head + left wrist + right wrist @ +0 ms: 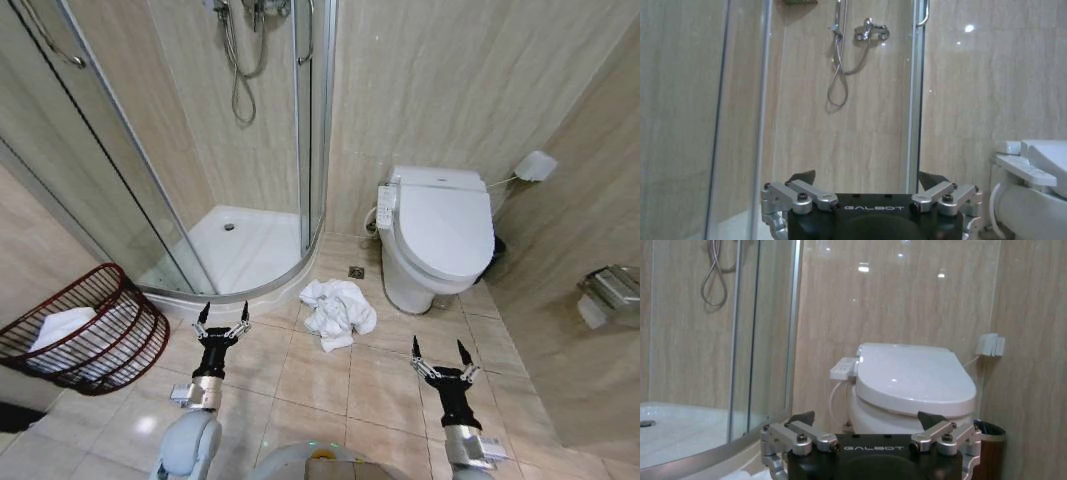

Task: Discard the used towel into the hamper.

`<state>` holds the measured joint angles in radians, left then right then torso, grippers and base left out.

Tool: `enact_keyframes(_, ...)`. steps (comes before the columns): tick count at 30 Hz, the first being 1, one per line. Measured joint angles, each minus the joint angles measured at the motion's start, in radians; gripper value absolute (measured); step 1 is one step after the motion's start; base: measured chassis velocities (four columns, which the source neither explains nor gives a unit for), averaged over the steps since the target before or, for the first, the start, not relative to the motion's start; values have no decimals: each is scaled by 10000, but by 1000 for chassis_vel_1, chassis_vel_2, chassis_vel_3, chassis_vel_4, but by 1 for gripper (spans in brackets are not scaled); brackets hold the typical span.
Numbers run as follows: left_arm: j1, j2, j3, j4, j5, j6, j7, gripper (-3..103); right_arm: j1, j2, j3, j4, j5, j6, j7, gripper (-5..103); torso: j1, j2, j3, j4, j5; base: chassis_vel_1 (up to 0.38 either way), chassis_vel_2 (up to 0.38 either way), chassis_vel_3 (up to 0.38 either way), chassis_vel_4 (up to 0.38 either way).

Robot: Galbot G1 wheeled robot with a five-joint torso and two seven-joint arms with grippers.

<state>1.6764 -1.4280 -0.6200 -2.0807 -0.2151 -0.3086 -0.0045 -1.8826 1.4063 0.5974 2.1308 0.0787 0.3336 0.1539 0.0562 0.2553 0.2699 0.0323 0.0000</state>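
A crumpled white towel [337,312] lies on the tiled floor between the shower base and the toilet. The hamper [92,335], a dark reddish-brown wire basket, sits upright at the left with white cloth inside. My left gripper [222,318] is open and hovers between the hamper and the towel, left of the towel and apart from it. It also appears in the left wrist view as an open gripper [867,178] facing the shower. My right gripper [440,353] is open, held right of the towel, and faces the toilet in the right wrist view as gripper [867,418].
A curved glass shower enclosure [240,180] stands at the back left with a raised white base [240,245]. A white toilet [440,235] stands at the back right with a small dark bin [987,450] beside it. A floor drain [357,272] lies behind the towel.
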Motion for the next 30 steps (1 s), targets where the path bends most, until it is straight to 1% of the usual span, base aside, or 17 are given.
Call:
enact_keyframes(13,67,-98,-17,-37,56,-74,13,100,35,-163,-10,-110,71,108,-4,100,0,0,0,-1,-1,-61,65,64,-62)
enact_keyframes(30,23,-181,-11,-14,96,-6,161,100,207,-305,16,-280,234,73,-47,100,1,0,0,-1,0,-52,48,45,-51)
